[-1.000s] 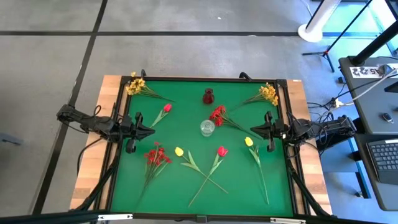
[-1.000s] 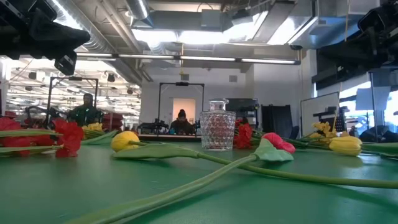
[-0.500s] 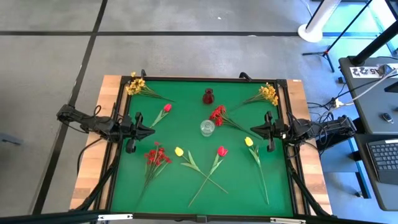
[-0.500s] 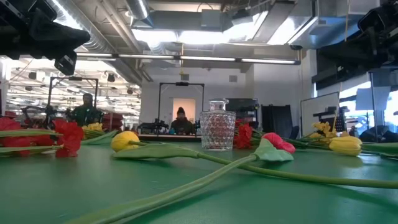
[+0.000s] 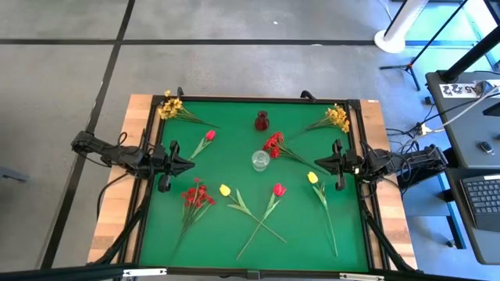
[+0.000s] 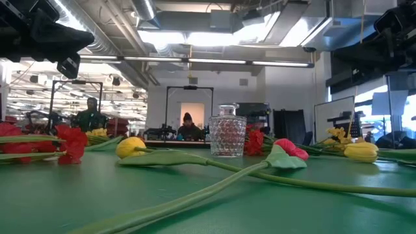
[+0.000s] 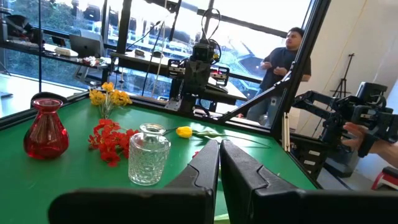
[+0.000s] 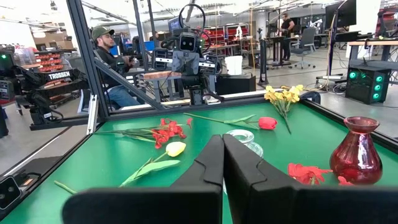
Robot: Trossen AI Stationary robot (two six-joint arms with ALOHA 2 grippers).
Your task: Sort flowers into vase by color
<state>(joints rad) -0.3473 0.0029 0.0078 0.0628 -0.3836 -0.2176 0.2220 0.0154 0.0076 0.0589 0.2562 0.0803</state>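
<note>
High view, left edge: the left claw (image 5: 190, 165) sits at mid-height over the left side of the green table (image 5: 234, 242), its two fingers pressed together and holding nothing
Upper left of the frame: a yellow-orange spray (image 5: 170, 106) lies in the table's corner, stem slanting toward the middle
Left of centre: a red tulip (image 5: 209, 135) lies just above the left claw, stem running down-left
Lower left: a red spray (image 5: 196, 193) lies below the left claw, its stem trailing toward the bottom edge
Lower centre: a yellow tulip (image 5: 225, 190) and a second red tulip (image 5: 279, 189) lie side by side, their stems crossing lower down
Centre: the clear glass vase (image 5: 260, 160) stands upright and holds no flowers; a red glass vase (image 5: 262, 120) stands above it, well apart, also without flowers
Right of centre: a second red spray (image 5: 273, 143) lies just beside the clear vase, up and to its right
Lower right: a second yellow tulip (image 5: 312, 177) lies near the right claw, stem running down toward the bottom edge
Upper right: a second yellow-orange spray (image 5: 338, 117) lies in the corner
Right edge: the right claw (image 5: 318, 163) sits at mid-height, fingers pressed together, holding nothing
Beyond the table: a person (image 7: 281, 71) stands in the left wrist view, another person (image 8: 111, 62) sits in the right wrist view
</note>
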